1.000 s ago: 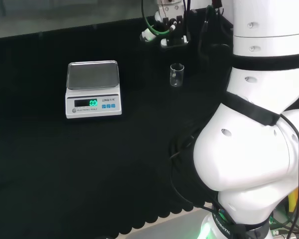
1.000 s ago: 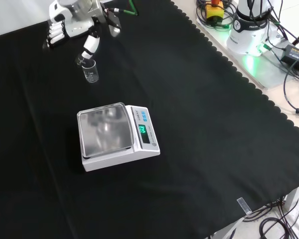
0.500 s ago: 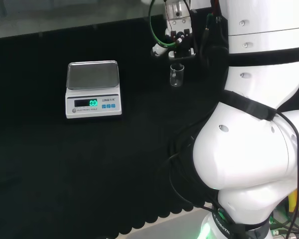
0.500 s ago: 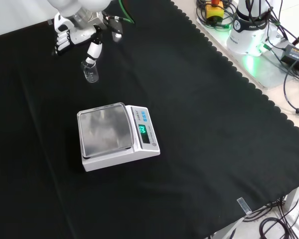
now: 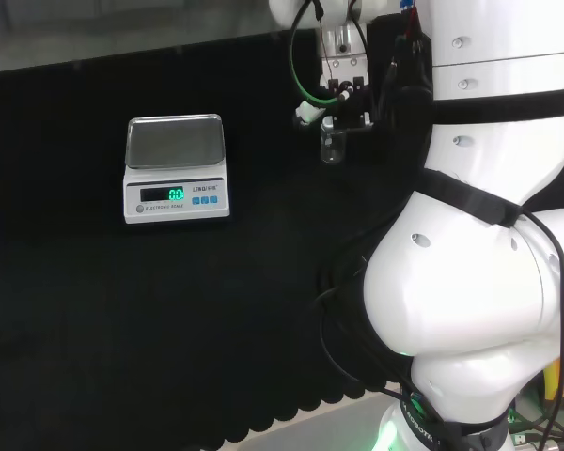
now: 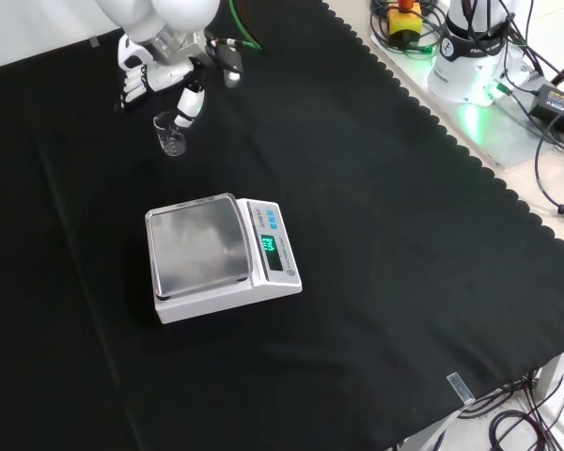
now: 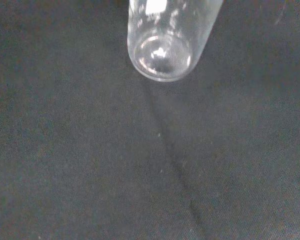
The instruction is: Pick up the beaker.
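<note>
A small clear glass beaker (image 5: pixel 333 147) stands upright on the black cloth, right of the scale in the head view. In the front view the beaker (image 6: pixel 171 137) stands beyond the scale, near the top left. The black and white hand (image 6: pixel 166 71) hangs just above and behind it, open, fingers pointing down. One finger (image 6: pixel 191 100) reaches down close to the beaker's rim on its right; the others (image 6: pixel 132 85) hang to its left. In the head view the hand (image 5: pixel 343 92) sits right over the beaker. The wrist view has the beaker (image 7: pixel 162 47) close, resting on cloth.
A white scale (image 5: pixel 176 167) with a steel pan and a lit green display stands left of the beaker in the head view, nearer the camera (image 6: pixel 216 256) in the front view. The arm's base and cables (image 6: pixel 470 52) lie past the cloth's scalloped edge (image 6: pixel 470 164).
The hand has come down and closer to the beaker, moving rightward in the front view. The beaker and the scale stay where they were.
</note>
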`<move>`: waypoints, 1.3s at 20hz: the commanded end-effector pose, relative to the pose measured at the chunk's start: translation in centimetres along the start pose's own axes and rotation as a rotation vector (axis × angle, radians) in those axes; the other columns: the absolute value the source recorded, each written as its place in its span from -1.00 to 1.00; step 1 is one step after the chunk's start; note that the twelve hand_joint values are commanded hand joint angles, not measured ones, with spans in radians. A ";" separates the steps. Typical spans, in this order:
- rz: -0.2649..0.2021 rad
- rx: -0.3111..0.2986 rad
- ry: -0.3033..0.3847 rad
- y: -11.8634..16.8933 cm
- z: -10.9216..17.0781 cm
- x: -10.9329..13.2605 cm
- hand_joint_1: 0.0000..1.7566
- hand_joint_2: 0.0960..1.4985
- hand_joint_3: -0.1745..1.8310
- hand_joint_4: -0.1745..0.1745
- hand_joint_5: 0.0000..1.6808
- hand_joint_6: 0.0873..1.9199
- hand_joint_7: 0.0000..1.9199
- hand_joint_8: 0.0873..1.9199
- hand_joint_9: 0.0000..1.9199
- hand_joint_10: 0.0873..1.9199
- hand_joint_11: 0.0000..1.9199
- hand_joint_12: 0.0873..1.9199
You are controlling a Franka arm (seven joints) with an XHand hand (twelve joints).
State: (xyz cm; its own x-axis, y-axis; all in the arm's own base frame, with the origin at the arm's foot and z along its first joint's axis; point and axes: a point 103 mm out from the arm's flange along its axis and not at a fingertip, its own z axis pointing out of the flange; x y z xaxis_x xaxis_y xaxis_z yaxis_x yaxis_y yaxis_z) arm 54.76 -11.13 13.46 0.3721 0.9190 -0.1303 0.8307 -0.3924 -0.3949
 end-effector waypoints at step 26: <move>0.095 -0.027 0.028 0.6 3.5 1.2 -0.02 0.02 -0.26 -0.59 -0.51 -1.00 -0.53 -0.21 -0.28 -0.29 -0.30 0.30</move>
State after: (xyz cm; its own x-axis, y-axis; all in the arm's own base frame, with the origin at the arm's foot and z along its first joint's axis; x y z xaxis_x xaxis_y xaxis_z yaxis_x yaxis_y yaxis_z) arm 54.03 -10.31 9.98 0.4559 0.8798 -0.1344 0.8003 -0.4713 -0.3708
